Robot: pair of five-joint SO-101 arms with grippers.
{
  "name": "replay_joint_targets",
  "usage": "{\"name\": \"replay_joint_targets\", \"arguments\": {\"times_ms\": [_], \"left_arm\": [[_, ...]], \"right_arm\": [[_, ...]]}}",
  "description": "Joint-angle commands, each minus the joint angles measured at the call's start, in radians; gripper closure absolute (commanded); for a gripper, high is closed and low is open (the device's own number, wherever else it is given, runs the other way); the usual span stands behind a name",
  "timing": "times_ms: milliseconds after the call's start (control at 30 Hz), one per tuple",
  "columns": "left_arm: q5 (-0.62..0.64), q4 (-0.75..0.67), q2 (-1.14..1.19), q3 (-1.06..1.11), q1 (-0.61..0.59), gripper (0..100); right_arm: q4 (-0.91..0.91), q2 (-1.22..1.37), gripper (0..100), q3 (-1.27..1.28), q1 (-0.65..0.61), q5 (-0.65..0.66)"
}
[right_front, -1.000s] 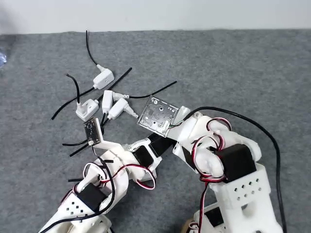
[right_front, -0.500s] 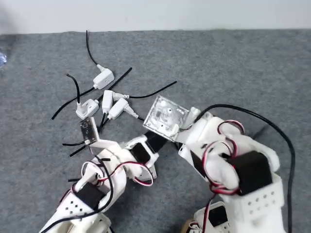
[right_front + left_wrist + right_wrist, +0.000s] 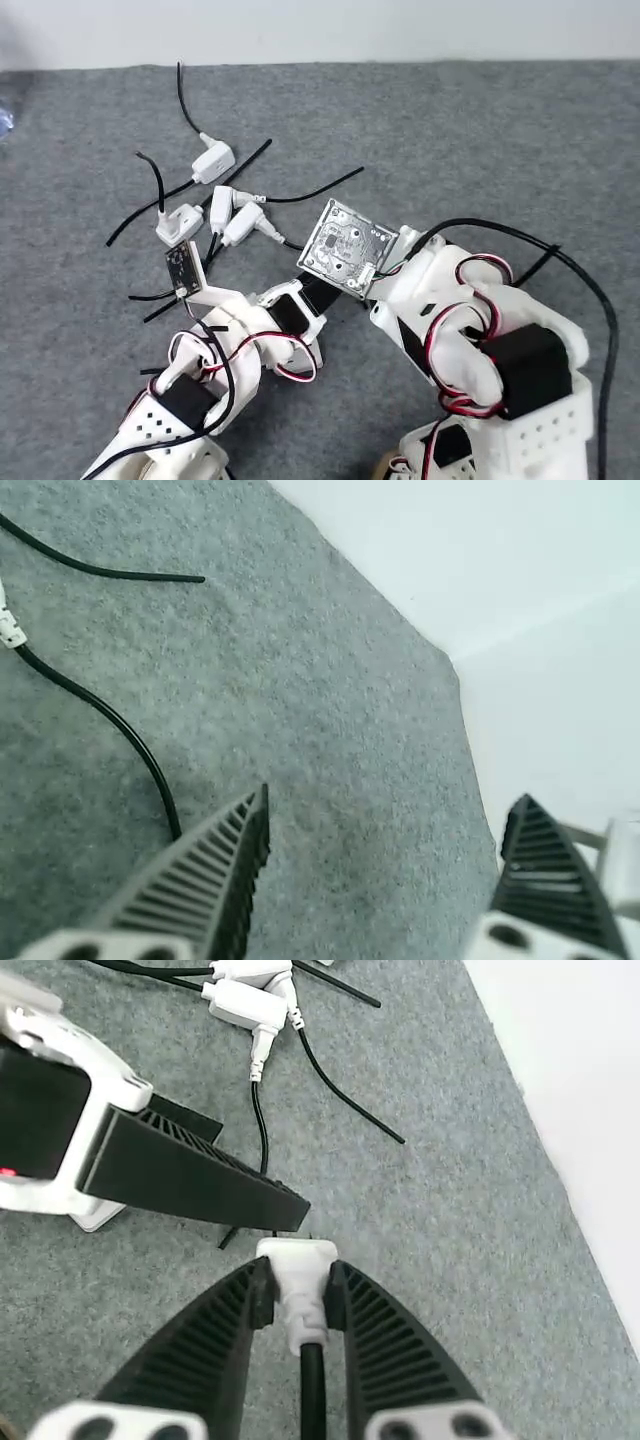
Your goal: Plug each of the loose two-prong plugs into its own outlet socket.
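Note:
My right gripper (image 3: 298,1268) is shut on a white two-prong plug (image 3: 300,1310), whose black cord runs back between the fingers. It hovers high over the grey mat. Right in front of it lies a black ridged finger (image 3: 190,1175) of the left arm. My left gripper (image 3: 392,798) is open with nothing between its fingers, and a black cord (image 3: 100,710) lies on the mat below. Several white outlet sockets with plugs (image 3: 222,208) already in them lie in a cluster at the far left of the mat. The two arms' wrists (image 3: 310,292) meet near the middle.
A grey carpet mat (image 3: 480,140) covers the table and is bare at the far right. A white wall (image 3: 320,30) borders its far edge. The right arm's black cable (image 3: 585,290) loops at the right. More plugs (image 3: 245,1000) lie past the left arm.
The right arm has risen a little, its wrist board turning. The left arm's wrist shifted slightly left. The sockets with plugs in them have stayed put.

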Motion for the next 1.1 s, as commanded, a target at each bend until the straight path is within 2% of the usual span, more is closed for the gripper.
{"name": "replay_joint_targets", "arguments": {"times_ms": [0, 67, 167, 367, 433, 633, 700, 800, 867, 967, 1067], "left_arm": [[0.009, -0.006, -0.009, -0.018, -0.003, 65], [0.012, -0.006, -0.009, -0.019, -0.018, 65], [0.014, -0.006, -0.011, -0.024, -0.110, 65], [-0.003, 0.008, -0.011, -0.028, -0.443, 65], [-0.097, 0.071, -0.011, -0.028, -0.560, 65], [-0.555, 0.408, -0.009, -0.018, -0.908, 65], [-0.692, 0.443, -0.009, -0.016, -1.051, 65], [-0.856, 0.405, -0.009, 0.012, -1.209, 65], [-0.919, 0.359, -0.009, 0.047, -1.224, 65], [-0.934, 0.333, -0.009, 0.061, -1.223, 65], [-0.937, 0.334, -0.009, 0.059, -1.224, 65]], "right_arm": [[-0.036, -0.001, 99.1, 0.011, 0.013, 0.012], [-0.073, -0.001, 99.1, 0.060, 0.013, 0.012], [-0.128, 0.001, 99.1, 0.129, 0.007, 0.011], [-0.128, 0.131, 99.1, 0.091, -0.071, -0.015], [-0.099, 0.206, 99.1, 0.040, -0.125, -0.023], [-0.018, 0.446, 99.1, -0.126, -0.252, 0.015], [0.001, 0.492, 99.1, -0.164, -0.254, 0.029], [0.008, 0.509, 99.1, -0.140, -0.211, 0.044], [-0.018, 0.507, 99.1, -0.087, -0.136, 0.083], [-0.104, 0.509, 99.1, 0.029, -0.031, 0.103], [-0.200, 0.515, 98.5, 0.183, -0.016, 0.104]]}}
